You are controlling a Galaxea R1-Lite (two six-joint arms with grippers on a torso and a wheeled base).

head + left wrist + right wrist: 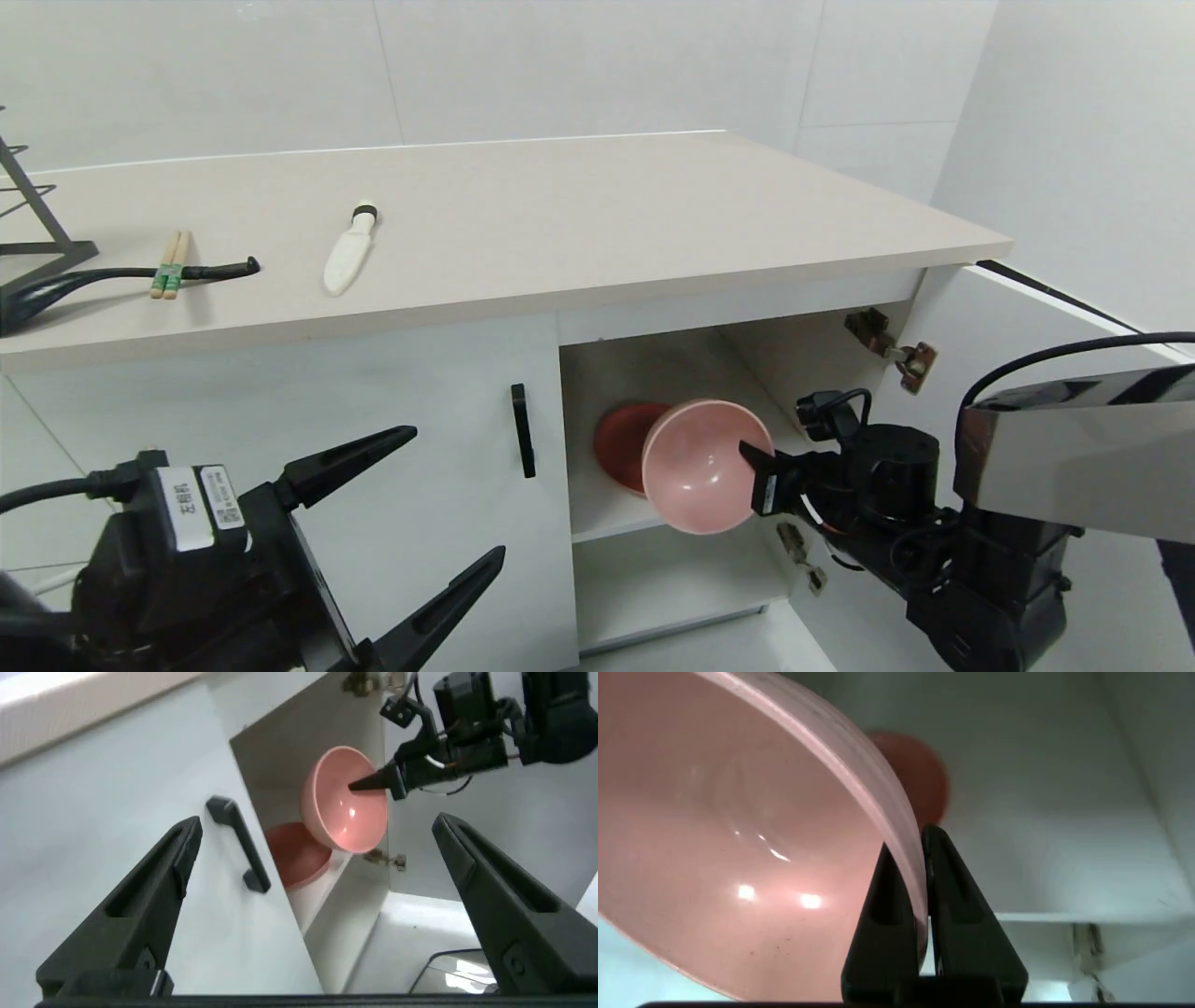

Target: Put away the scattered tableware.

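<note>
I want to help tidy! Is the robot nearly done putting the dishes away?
Not quite halfway. Done: a red dish sits on the cupboard shelf. In hand: the right tool grips the pink bowl by its rim at the open cupboard. Still to do: chopsticks, a white utensil and a black ladle lie on the counter.

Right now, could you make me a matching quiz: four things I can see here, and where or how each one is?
1 pink bowl
2 red dish
3 chopsticks
4 left pincer

A on the counter, across the black ladle
B on the cupboard shelf
C gripped by its rim in the right pincer
D open, empty

Pairs: 1-C, 2-B, 3-A, 4-D
</note>
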